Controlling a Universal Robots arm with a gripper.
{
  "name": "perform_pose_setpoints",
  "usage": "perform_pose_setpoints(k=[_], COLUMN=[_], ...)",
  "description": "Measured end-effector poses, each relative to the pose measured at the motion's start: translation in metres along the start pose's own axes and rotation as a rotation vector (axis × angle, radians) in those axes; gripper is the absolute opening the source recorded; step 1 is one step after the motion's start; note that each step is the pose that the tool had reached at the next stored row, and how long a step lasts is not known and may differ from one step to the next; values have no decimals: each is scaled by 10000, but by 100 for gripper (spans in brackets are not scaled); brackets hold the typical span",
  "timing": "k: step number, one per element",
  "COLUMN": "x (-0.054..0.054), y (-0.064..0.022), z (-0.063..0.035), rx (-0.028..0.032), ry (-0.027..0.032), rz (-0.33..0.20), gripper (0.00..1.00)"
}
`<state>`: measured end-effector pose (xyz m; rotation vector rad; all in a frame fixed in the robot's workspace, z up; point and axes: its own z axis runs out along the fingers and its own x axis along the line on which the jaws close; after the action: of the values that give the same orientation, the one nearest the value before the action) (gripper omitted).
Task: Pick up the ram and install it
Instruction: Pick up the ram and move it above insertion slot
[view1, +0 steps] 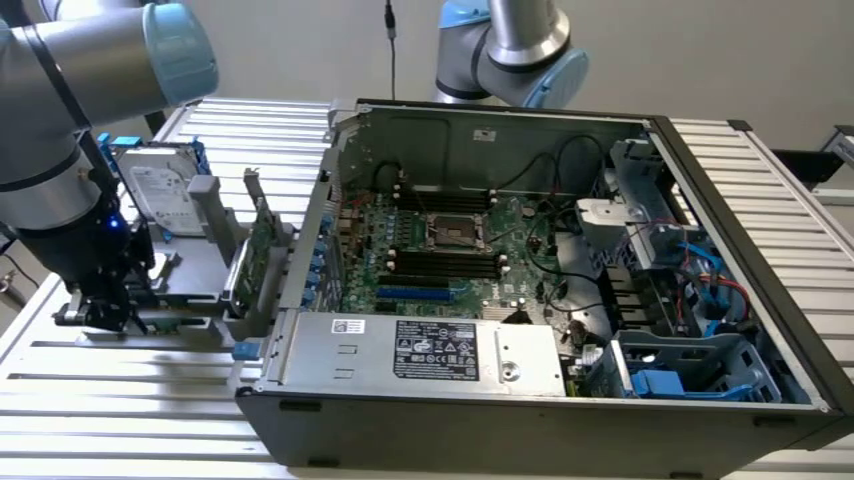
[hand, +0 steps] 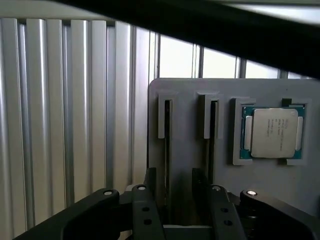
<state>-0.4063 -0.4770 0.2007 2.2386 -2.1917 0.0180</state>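
Note:
My gripper (hand: 175, 200) hangs low over a grey holder block (hand: 225, 175) on the slatted table, at the exterior view's left (view1: 110, 318). Its fingers (hand: 150, 197) are open and straddle one of two narrow slots. A thin dark strip (hand: 167, 145) runs along that slot and looks like the ram seen edge-on. The fingers stand on either side of it without pressing on it. A second slot (hand: 212, 135) lies beside it. The open computer case (view1: 747, 200) lies in the middle, with black memory slots (view1: 447, 265) on its green motherboard.
A processor chip (hand: 274, 132) sits in a square pocket of the holder. A hard drive with blue rails (view1: 160, 190) and a green expansion card (view1: 254, 250) stand upright between the gripper and the case. A second arm's base (view1: 514, 50) rises behind the case.

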Motion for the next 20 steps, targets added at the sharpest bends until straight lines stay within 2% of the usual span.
perform_pose_setpoints(k=[3, 13, 17, 19, 20], x=[1, 0, 1, 1, 1], y=[-1, -7, -16, -25, -31], z=[18, 52, 56, 57, 58], rx=[-2, -1, -5, -6, -4], ry=[91, 157, 210, 239, 247], rz=[-1, 1, 0, -1, -1], gripper=[42, 42, 42, 40, 34])
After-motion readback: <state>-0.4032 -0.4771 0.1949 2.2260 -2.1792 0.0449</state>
